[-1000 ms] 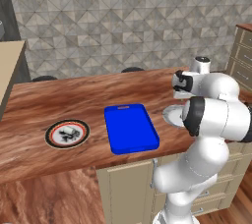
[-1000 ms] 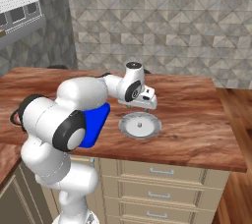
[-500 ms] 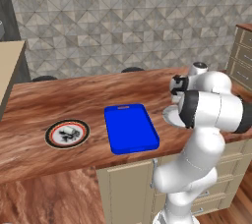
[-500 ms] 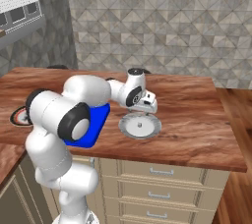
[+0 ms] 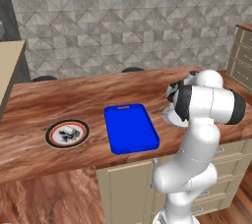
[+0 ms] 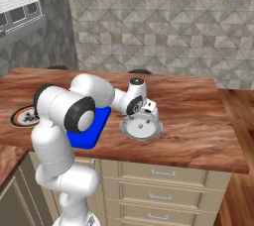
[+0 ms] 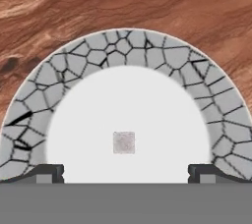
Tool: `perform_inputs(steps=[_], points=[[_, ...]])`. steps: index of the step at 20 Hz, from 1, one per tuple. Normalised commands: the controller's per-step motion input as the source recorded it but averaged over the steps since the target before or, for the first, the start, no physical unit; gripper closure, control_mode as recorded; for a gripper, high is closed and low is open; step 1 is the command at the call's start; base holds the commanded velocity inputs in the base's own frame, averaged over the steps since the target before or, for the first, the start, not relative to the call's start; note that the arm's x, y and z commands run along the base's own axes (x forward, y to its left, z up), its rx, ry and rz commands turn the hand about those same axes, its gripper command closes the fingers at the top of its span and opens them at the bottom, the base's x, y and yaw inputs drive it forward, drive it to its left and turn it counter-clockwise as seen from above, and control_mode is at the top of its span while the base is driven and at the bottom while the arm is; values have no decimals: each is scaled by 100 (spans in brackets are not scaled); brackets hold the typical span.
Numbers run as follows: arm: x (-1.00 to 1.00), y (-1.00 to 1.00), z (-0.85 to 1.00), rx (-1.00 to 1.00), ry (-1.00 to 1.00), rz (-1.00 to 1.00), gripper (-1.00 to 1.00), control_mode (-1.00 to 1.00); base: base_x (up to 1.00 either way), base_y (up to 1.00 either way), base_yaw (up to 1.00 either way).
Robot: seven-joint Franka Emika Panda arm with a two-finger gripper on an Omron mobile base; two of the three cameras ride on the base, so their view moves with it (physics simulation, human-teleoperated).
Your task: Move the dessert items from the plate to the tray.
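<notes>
The dark-rimmed plate (image 5: pixel 67 133) with its orange ring lies at the left of the counter; I cannot make out morsels among its dark marks. To its right is the blue tray (image 5: pixel 130 127) (image 6: pixel 90 130), bare. My gripper (image 6: pixel 147 113) (image 7: pixel 126 171) hangs open just above a white dish (image 6: pixel 141 129) (image 7: pixel 74 66) with a grey crackled rim, right of the tray. One small pale grey square lump (image 7: pixel 124 142) (image 6: pixel 141 126) lies in that dish's white centre, between and just ahead of my spread fingertips (image 7: pixel 49 172).
The wooden counter (image 5: pixel 59 95) runs left to right, with its front edge just in front of the tray and dish. Drawers (image 6: pixel 158 173) sit below it. A tiled wall (image 5: pixel 123 21) backs it, and two dark stool tops (image 5: pixel 132 70) show at the far edge.
The arm has folded in and the gripper has come down closer to the white dish. Plate, tray and dish have stayed where they were.
</notes>
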Motion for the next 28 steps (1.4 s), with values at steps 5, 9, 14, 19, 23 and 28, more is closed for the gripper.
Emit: perform_inputs(steps=[5,9,14,19,23,28], points=[[3,0,-36,0,0,0,-100,-100,0,0,0],[12,0,-31,0,0,0,-100,-100,0,0,0],[20,0,-18,0,0,0,-100,-100,0,0,0],[19,-3,-11,0,0,0,-100,-100,0,0,0],[3,-4,-10,0,0,0,-100,-100,0,0,0],[0,0,-12,0,0,0,100,-100,0,0,0]])
